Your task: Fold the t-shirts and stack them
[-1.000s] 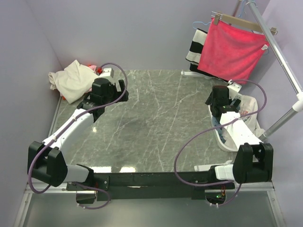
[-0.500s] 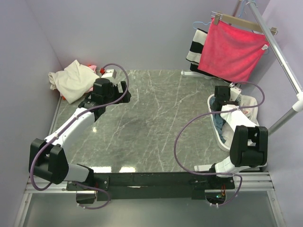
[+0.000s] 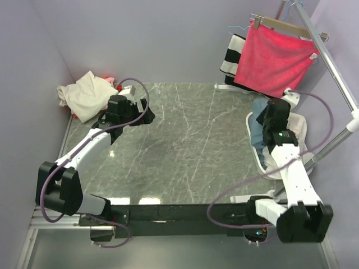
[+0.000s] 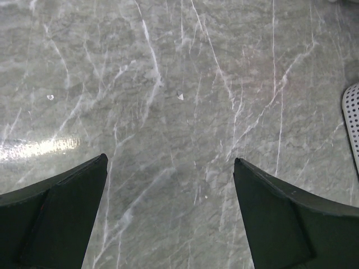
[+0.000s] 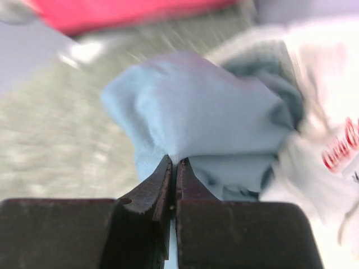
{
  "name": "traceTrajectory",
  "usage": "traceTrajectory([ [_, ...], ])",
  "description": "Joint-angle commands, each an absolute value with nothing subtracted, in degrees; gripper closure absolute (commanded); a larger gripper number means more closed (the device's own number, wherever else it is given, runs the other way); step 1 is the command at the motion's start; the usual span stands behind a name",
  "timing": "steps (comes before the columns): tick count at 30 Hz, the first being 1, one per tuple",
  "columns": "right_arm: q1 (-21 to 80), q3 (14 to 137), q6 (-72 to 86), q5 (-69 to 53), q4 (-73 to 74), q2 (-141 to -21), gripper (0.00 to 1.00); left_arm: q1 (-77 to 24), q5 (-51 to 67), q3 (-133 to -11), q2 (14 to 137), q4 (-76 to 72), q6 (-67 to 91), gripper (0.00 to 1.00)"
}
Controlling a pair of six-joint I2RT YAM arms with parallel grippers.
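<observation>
My right gripper (image 5: 175,159) is shut on a fold of the blue-grey t-shirt (image 5: 202,112), pinched thin between the jaws. In the top view this t-shirt (image 3: 257,131) hangs over the left rim of the white basket (image 3: 268,171) under the right gripper (image 3: 262,114). A white t-shirt with red print (image 5: 336,151) lies beside it in the basket. A cream t-shirt (image 3: 85,96) is heaped at the table's far left corner, with a bit of red cloth (image 3: 116,83) behind it. My left gripper (image 4: 170,159) stands open over bare marble, near the cream heap in the top view (image 3: 141,106).
A bright pink-red towel (image 3: 275,56) and a striped cloth (image 3: 232,55) hang on hangers from a metal rack (image 3: 336,75) at the back right. The grey marble table (image 3: 185,145) lies between the arms. The basket's perforated rim (image 4: 352,120) shows at the left wrist view's edge.
The right gripper closed on the blue-grey t-shirt in the basket and the right arm rose, lifting the cloth. The left arm barely moved.
</observation>
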State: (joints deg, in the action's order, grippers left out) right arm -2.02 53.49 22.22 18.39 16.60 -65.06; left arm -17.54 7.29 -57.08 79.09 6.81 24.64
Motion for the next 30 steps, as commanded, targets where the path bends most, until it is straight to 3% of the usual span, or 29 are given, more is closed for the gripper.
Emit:
traceTrajectory([
  [1,3.06,61.51,18.73,14.34,16.08,-57.67,1.00,-16.52,10.46,-58.18,78.22,4.39,25.14,0.01],
  [4,5.97,66.95,15.91,6.27,17.22,-55.02,1.00,-16.44,10.37,-57.83,78.05,3.61,25.75,0.00],
  [10,17.30,81.20,11.52,-13.78,22.77,-60.90,1.00,-16.17,8.27,-57.13,76.38,4.04,26.54,0.01],
  [19,28.12,88.76,10.38,-22.06,16.26,-64.07,1.00,-15.47,4.05,-56.52,72.95,4.75,27.77,0.01],
  [24,29.62,92.19,8.71,-14.88,15.21,-63.81,1.00,-14.85,4.48,-55.81,72.07,4.31,28.65,0.01],
  [30,29.71,94.21,3.70,9.00,12.05,-61.70,1.00,-14.50,5.45,-55.20,71.46,3.78,29.00,0.01],
])
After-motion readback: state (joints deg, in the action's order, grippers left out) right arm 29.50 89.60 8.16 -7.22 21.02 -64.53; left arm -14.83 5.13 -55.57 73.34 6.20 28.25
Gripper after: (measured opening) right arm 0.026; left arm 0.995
